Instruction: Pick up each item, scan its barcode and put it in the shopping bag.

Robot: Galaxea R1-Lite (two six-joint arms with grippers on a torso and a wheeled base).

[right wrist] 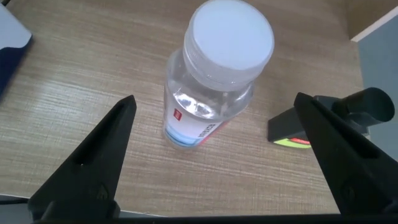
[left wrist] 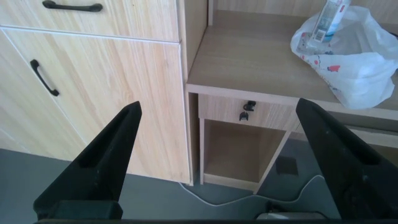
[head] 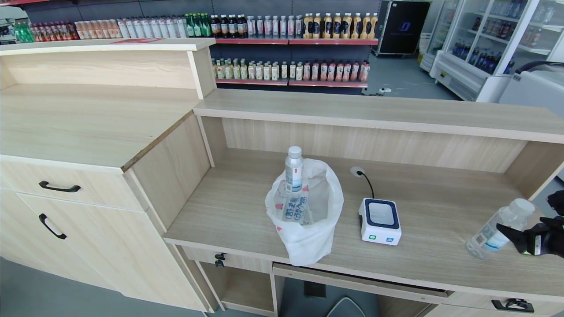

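Note:
A clear water bottle [head: 500, 229] with a white cap and blue label stands at the right end of the desk [head: 440, 207]. My right gripper [head: 514, 236] is open just beside it. In the right wrist view the bottle [right wrist: 214, 81] stands apart from and between the spread fingers [right wrist: 87, 168]. A white shopping bag [head: 308, 220] stands open mid-desk with another bottle [head: 294, 169] upright inside. The white scanner [head: 380, 220] with its dark window sits right of the bag. My left gripper [left wrist: 217, 168] is open and holds nothing, low in front of the cabinet, with the bag [left wrist: 354, 62] beyond it.
A tall cabinet with black drawer handles [head: 59, 188] walls off the desk's left side. A raised back shelf [head: 379, 112] overhangs the desk. The scanner cable [head: 368, 182] runs to a hole behind it. A small black object [right wrist: 292, 130] with a green strip lies beside the right bottle.

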